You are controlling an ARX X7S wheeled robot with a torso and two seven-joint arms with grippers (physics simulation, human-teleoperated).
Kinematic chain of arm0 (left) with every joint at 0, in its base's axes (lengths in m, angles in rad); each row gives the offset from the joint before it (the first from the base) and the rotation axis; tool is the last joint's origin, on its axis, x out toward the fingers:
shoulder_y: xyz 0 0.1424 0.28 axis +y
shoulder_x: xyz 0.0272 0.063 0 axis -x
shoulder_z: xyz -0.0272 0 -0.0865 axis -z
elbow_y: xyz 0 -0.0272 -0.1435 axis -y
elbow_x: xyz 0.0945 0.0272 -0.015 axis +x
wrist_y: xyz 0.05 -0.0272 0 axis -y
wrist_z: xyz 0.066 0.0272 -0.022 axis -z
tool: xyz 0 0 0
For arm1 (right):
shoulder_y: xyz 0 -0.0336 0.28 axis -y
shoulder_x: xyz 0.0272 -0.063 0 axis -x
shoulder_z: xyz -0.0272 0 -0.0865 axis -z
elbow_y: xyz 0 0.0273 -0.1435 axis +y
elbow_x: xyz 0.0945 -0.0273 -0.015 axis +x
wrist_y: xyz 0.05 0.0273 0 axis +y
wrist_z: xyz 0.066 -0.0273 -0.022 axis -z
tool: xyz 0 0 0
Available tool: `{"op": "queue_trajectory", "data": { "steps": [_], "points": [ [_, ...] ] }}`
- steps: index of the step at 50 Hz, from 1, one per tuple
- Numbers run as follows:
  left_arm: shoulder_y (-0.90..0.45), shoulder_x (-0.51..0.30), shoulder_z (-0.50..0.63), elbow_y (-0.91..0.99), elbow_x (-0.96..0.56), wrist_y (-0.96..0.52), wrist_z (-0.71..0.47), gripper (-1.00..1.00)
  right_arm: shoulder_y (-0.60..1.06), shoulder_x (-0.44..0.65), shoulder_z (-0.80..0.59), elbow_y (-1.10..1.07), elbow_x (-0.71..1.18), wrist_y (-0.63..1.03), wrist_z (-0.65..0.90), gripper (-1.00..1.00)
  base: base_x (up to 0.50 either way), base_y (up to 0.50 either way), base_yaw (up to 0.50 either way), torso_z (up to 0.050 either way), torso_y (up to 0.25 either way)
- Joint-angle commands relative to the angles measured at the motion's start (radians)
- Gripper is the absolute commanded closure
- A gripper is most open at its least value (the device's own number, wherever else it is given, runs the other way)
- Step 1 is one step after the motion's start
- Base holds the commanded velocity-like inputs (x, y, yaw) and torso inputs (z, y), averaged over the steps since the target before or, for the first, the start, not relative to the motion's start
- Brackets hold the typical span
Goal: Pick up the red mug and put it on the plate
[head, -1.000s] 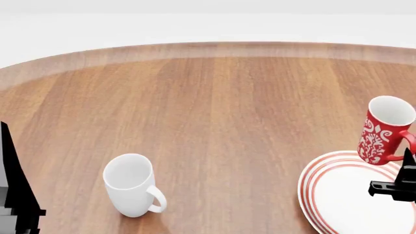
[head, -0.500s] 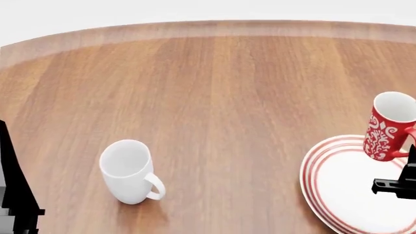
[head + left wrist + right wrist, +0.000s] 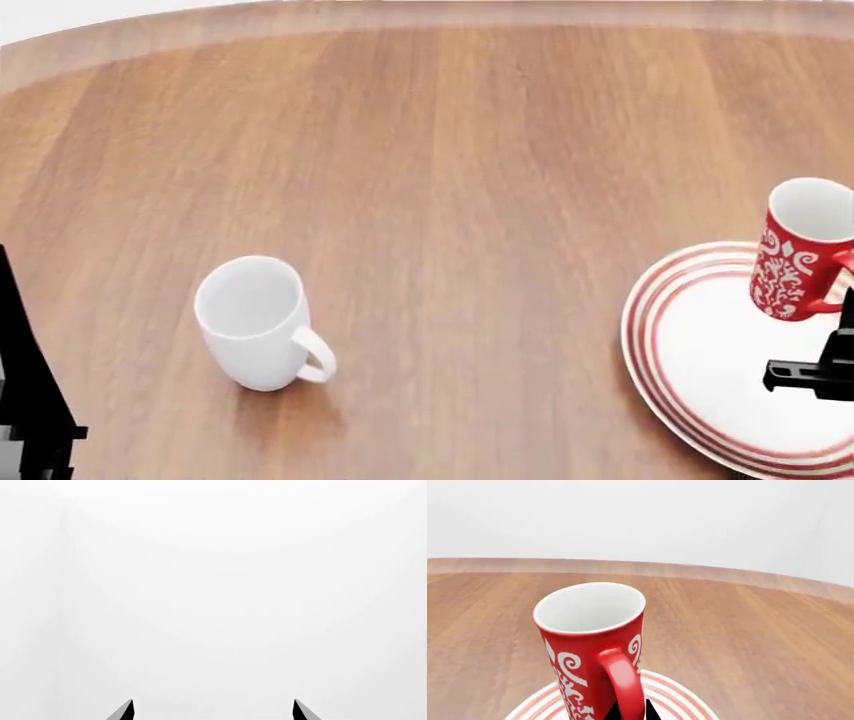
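Note:
The red mug point(image 3: 802, 250) with white swirls hangs tilted over the far part of the plate point(image 3: 707, 360), a white plate with red rings at the table's right. My right gripper point(image 3: 838, 335) is shut on the mug's handle. In the right wrist view the red mug point(image 3: 590, 645) fills the middle. Its handle point(image 3: 624, 680) sits between the dark fingertips of my right gripper point(image 3: 630, 712), with the plate point(image 3: 677, 700) below. Whether the mug's base touches the plate is unclear. My left gripper point(image 3: 213, 711) is open and sees only blank white.
A plain white mug point(image 3: 251, 322) stands on the wooden table point(image 3: 467, 150) at the left, handle to the right. My left arm point(image 3: 27, 400) shows as a dark shape at the left edge. The table's curved far edge runs along the top.
The head view has tilted down, so the table's far edge slid up the picture. The red mug, still held, has come down and further over the plate.

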Motion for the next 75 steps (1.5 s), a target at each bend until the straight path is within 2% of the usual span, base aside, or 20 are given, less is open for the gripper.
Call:
{"op": "queue_trajectory", "data": {
  "steps": [1, 34, 75],
  "points": [
    [-0.001, -0.002, -0.001, 0.002, -0.002, 0.001, -0.003, -1.0, 0.003, 0.0, 0.0, -0.001, -0.001, -0.01, 0.016, 1.0, 0.0, 0.0, 0.0, 0.0, -0.086],
    [-0.009, -0.009, 0.005, 0.007, -0.013, -0.004, -0.006, -1.0, -0.007, 0.001, -0.012, -0.001, 0.013, -0.001, 0.027, 1.0, 0.0, 0.0, 0.0, 0.0, -0.087],
    [-0.016, -0.01, 0.011, -0.006, -0.022, 0.008, -0.009, -1.0, -0.039, -0.01, 0.009, 0.0, 0.011, 0.024, 0.04, 1.0, 0.0, 0.0, 0.0, 0.0, 0.0]
  ]
}}
